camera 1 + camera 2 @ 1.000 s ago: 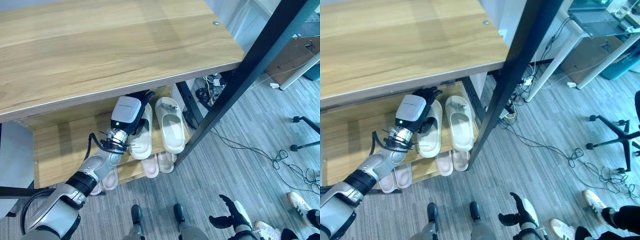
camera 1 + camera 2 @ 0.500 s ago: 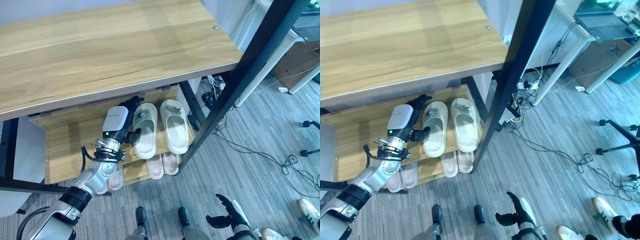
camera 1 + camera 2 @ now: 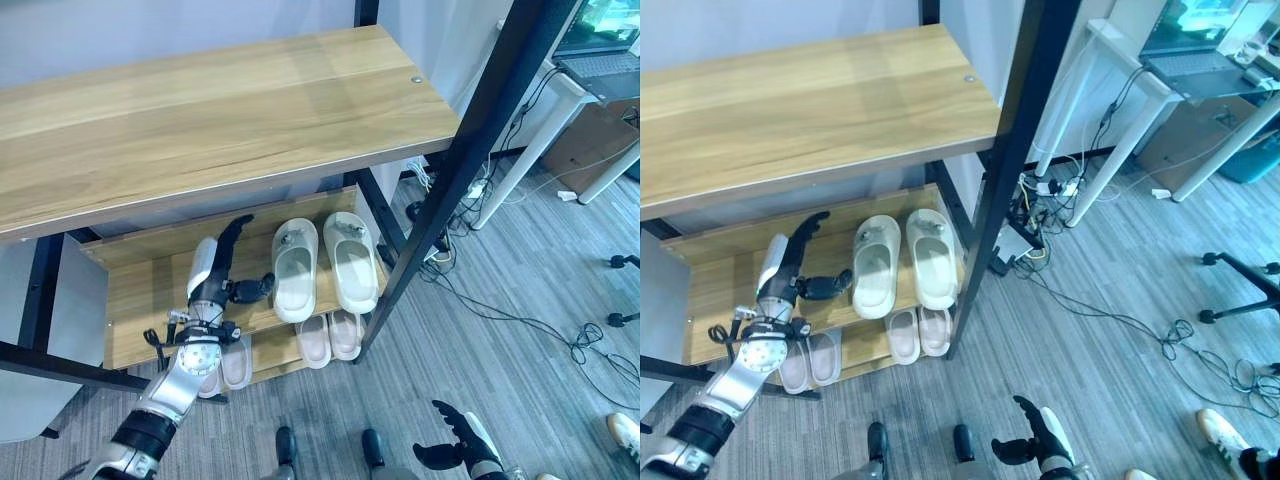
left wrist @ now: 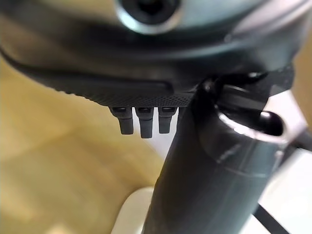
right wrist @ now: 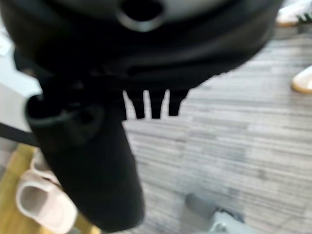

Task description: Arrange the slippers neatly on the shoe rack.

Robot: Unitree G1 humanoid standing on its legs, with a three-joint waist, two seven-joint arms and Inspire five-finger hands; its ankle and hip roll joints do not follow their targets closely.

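Two cream slippers, the left one (image 3: 295,268) and the right one (image 3: 352,260), lie side by side, toes inward, on the rack's middle shelf (image 3: 140,300). My left hand (image 3: 213,272) is over that shelf just left of them. It is open, with fingers straight toward the back and the thumb close beside the left slipper's edge, holding nothing. Two pairs of pink slippers, one (image 3: 330,337) below the cream pair and one (image 3: 228,363) further left, sit on the bottom shelf. My right hand (image 3: 455,452) hangs open low over the floor, away from the rack.
The wide wooden top shelf (image 3: 200,110) overhangs the middle shelf. A black slanted post (image 3: 470,140) stands at the rack's right front. Cables (image 3: 520,310) trail over the grey floor to the right, near white table legs (image 3: 530,150).
My left hand has drawn back leftward off the left cream slipper, which now lies straight beside its partner. The camera has also pulled back and shifted.
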